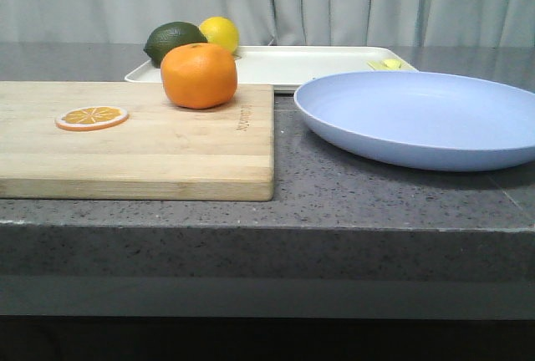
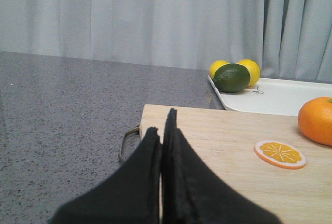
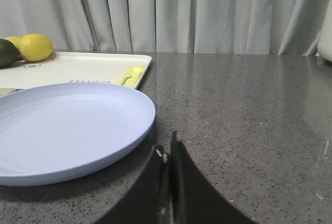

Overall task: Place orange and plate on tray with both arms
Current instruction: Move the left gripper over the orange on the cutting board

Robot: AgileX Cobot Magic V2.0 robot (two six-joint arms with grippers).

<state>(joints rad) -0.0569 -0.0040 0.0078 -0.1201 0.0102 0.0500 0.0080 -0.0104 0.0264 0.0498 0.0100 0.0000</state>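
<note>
The orange (image 1: 199, 75) sits on the far right part of a wooden cutting board (image 1: 167, 144); it also shows in the left wrist view (image 2: 317, 120). The lavender plate (image 1: 422, 117) lies on the counter to the right of the board and shows in the right wrist view (image 3: 62, 128). The cream tray (image 1: 309, 64) lies behind both, and shows in both wrist views (image 2: 280, 97) (image 3: 72, 68). My left gripper (image 2: 162, 123) is shut and empty over the board's near left corner. My right gripper (image 3: 167, 149) is shut and empty beside the plate's rim. Neither gripper shows in the front view.
A dark green lime (image 1: 174, 41) and a yellow lemon (image 1: 220, 33) sit at the tray's far left corner. A small yellow item (image 1: 388, 64) lies on the tray's right side. A thin orange slice (image 1: 92, 117) lies on the board. The counter's front edge (image 1: 267, 226) is near.
</note>
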